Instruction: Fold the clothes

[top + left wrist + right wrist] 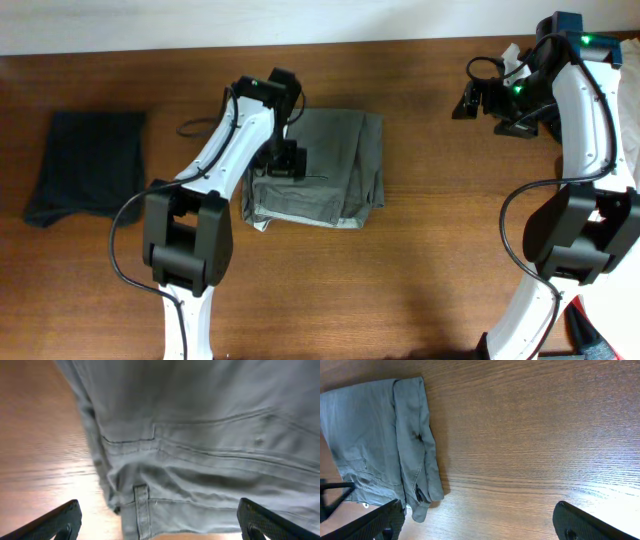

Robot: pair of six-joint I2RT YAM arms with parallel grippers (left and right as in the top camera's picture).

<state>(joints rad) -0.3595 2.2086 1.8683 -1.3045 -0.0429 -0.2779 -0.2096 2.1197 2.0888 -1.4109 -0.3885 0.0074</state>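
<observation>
Folded grey-khaki fabric trousers [335,170] lie centrally on the wooden worktop [440,240]. The left tool [285,160] hangs spread over them, perhaps touching, likely so the fold rests undisturbed. The right tool [490,100], also spread, stands well apart.

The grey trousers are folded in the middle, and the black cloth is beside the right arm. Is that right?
Not quite. The black cloth lies beside the left arm, not the right one; the overhead view shows it. The grey trousers are folded in the middle.
</observation>
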